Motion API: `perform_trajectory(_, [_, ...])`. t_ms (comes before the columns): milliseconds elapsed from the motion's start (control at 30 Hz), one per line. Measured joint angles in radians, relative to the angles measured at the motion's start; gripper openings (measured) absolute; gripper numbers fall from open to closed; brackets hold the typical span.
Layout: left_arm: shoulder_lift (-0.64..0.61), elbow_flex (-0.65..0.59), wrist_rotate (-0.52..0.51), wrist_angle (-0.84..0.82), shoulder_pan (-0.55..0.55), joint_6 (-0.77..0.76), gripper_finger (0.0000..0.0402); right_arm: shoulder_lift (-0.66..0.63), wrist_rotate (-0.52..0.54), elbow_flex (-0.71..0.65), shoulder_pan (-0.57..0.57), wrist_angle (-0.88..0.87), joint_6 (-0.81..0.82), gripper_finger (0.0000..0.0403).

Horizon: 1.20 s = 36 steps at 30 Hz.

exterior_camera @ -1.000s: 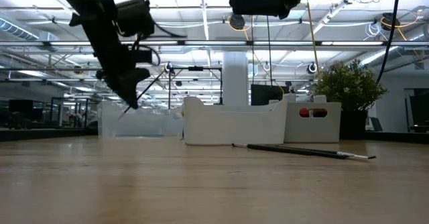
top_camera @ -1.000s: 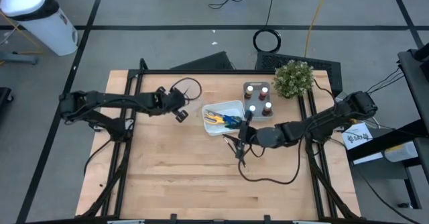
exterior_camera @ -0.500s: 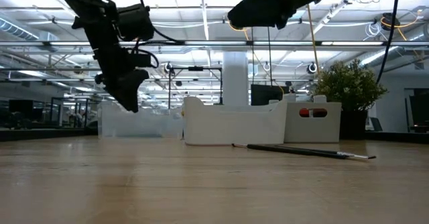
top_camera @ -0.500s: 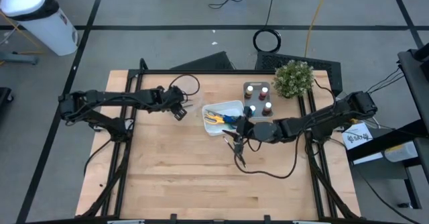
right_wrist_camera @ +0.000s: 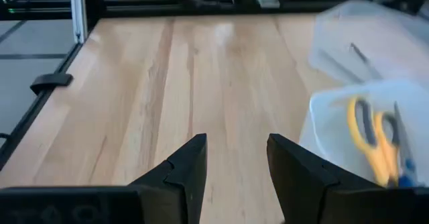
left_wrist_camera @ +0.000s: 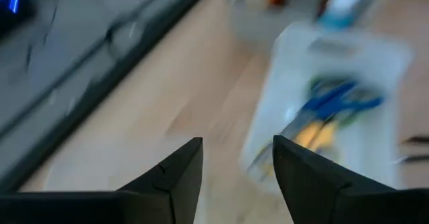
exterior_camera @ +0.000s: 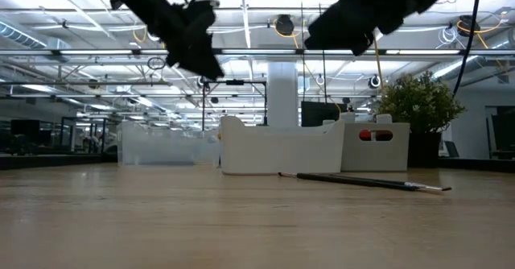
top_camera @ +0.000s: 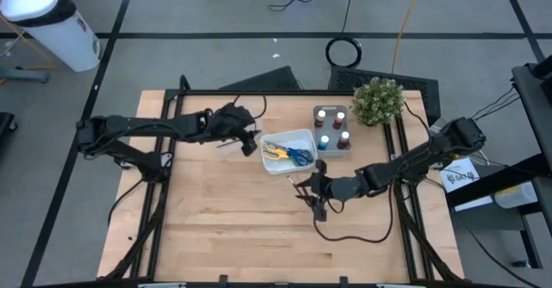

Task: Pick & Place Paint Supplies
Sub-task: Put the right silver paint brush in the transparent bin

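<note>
Two thin dark brushes lie flat on the table in front of the white tray; in the high view only a bit of the brushes shows beside my right gripper. That gripper hovers open above them with nothing between its fingers. The white tray holds blue and yellow scissors. Paint pots stand in a tray behind it. My left gripper hangs open and empty, high up left of the white tray; in the left wrist view its fingers stand apart.
A clear tray with a thin brush in it sits left of the white tray. A green potted plant stands at the far right corner. Black frame rails run along the table's sides. Bare wood stretches along the near half.
My left gripper has opened and let go of a thin brush that it held over the clear tray, then risen and swung toward the white tray. My right gripper has gone toward the table's near edge and sunk a little, above the brushes on the table.
</note>
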Motion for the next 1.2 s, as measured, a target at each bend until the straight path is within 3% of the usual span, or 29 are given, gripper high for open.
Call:
perform_trajectory(200, [0.000, 0.000, 0.093, 0.230, -0.078, 0.156, 0.0195, 0.060, -0.006, -0.035, -0.002, -0.002, 0.082, 0.0144])
perform_trajectory(300, [-0.004, 0.000, 0.164, 0.309, -0.103, 0.194, 0.0196, 0.128, -0.086, 0.018, -0.004, -0.012, 0.081, 0.0144])
perform_trajectory(400, [-0.023, 0.001, 0.208, 0.361, -0.116, 0.196, 0.0196, 0.192, -0.100, 0.082, -0.016, -0.124, 0.080, 0.0144])
perform_trajectory(500, [-0.057, 0.001, 0.253, 0.353, -0.129, 0.187, 0.0196, 0.228, -0.098, 0.123, -0.036, -0.237, 0.105, 0.0144])
perform_trajectory(667, [-0.120, 0.001, 0.265, 0.274, -0.156, 0.126, 0.0196, 0.230, -0.185, 0.138, -0.040, -0.421, 0.256, 0.0141])
perform_trajectory(800, [-0.137, 0.001, 0.265, 0.217, -0.183, 0.126, 0.0196, 0.216, -0.157, 0.138, 0.004, -0.535, 0.420, 0.0134])
perform_trajectory(1200, [-0.134, 0.000, 0.231, 0.213, -0.219, 0.112, 0.0196, 0.256, -0.074, 0.123, 0.142, -0.543, 0.493, 0.0128])
